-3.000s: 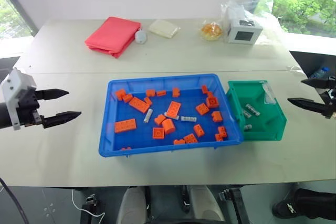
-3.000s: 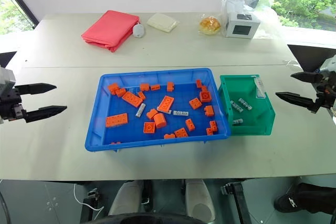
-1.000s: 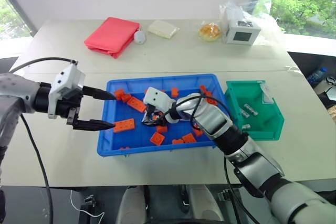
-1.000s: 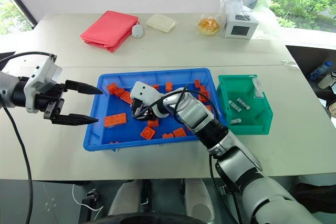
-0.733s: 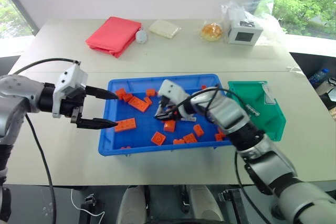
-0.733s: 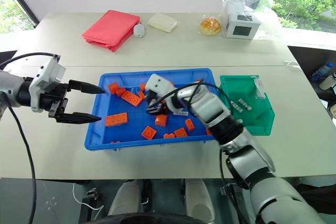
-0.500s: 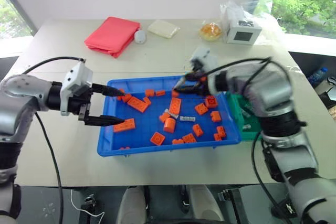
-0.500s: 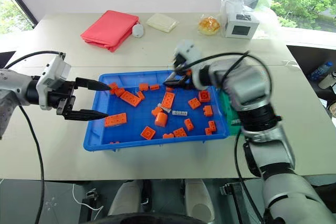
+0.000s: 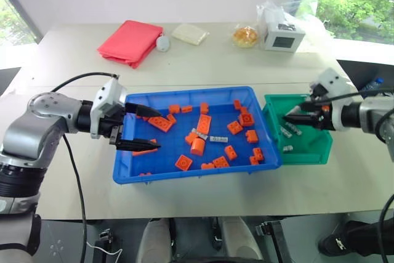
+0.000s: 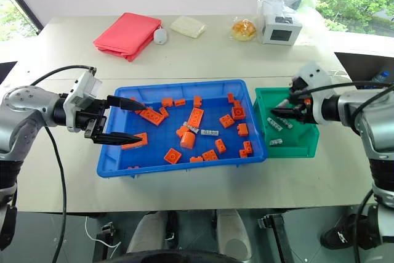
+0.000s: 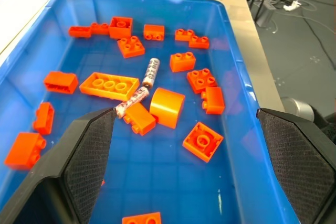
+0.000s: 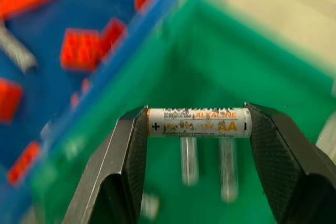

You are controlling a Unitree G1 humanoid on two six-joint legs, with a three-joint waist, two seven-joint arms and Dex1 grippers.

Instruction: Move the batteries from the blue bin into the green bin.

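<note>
- Right gripper is stretched out over the green bin, arm coming in from the robot's right and angled down a bit toward the bin's inside.
- It's got one AA battery bridging end to end between its two black fingers. The jaws stand fairly wide, and whether they're pressing on the ends or only just touching them is hard to call from the wrist shot.
- Below those fingers, on the green bin's floor, are a few more batteries, blurry from the wrist, maybe three or four.
- Left gripper reaches in over the near-left end of the blue bin, arm bent at the elbow, wrist turned so the fingers point sideways across the tray toward the robot's right.
- Left jaws are spread wide with nothing between them, one finger above the other as seen from the head camera.
- Ahead of the left fingers, mid-tray, two batteries are left in the blue bin, lying nearly end to end among the orange bricks; one touches an orange cylinder piece.
- The green bin sits right up against the blue bin's far end from the left gripper.
- Way past both grippers at the back of the table: a red cloth and a white box.
</note>
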